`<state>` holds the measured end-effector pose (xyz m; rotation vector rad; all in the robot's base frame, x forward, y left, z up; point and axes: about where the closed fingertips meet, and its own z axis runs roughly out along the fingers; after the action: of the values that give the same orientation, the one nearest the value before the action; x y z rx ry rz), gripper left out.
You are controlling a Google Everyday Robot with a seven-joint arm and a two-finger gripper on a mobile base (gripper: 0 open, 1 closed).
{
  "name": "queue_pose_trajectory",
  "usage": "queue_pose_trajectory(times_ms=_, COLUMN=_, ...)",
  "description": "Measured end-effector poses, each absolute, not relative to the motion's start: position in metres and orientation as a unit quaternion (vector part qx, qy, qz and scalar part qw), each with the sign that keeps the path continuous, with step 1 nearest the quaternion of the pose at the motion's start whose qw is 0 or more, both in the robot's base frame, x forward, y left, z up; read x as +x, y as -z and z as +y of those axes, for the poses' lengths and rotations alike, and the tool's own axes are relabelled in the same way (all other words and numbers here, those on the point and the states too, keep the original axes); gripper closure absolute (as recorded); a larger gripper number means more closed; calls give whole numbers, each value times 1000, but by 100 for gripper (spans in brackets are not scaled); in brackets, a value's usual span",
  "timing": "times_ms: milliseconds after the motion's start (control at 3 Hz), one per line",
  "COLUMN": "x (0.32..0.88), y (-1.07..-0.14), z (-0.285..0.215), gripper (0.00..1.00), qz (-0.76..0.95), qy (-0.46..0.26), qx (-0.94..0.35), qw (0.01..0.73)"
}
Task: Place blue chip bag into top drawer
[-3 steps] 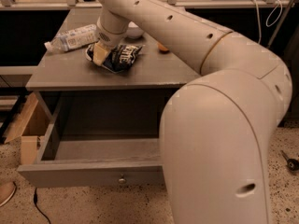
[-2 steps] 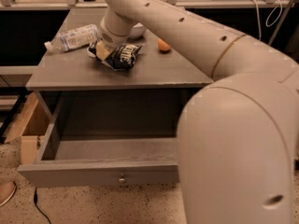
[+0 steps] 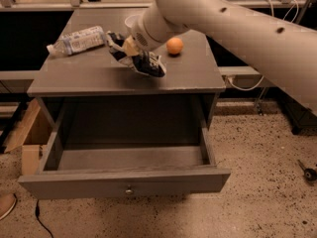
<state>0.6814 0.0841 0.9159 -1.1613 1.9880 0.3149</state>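
Note:
The blue chip bag is a crumpled dark navy foil bag with white lettering. My gripper is shut on it at its upper left and holds it just above the grey table top, near the middle. The bag hangs down to the right of the gripper. The top drawer is pulled open below the table front, grey with a small round knob, and its inside is bare. My white arm comes in from the upper right.
A clear plastic bottle with a pale label lies at the table's back left. An orange sits at the back right, behind the bag. A cardboard box stands on the floor at the left.
The bag has been lifted off the table top and moved right, towards the table's front. The arm has swung up and right, uncovering the drawer's right side.

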Motion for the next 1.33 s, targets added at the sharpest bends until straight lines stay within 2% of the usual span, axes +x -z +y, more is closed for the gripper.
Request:
queue_pose_trajectory(times_ms=333, x=637, y=-942, z=43, gripper=100, qz=788, qy=-112, qx=-431, qw=424)
queue_pose_trajectory(times_ms=1000, x=618, y=-938, z=43, gripper=100, qz=784, qy=-115, qx=-449, qw=414)
queue_pose_trajectory(times_ms=1333, x=575, y=-936, z=39, gripper=100, qz=784, qy=-118, qx=-455, qw=405)
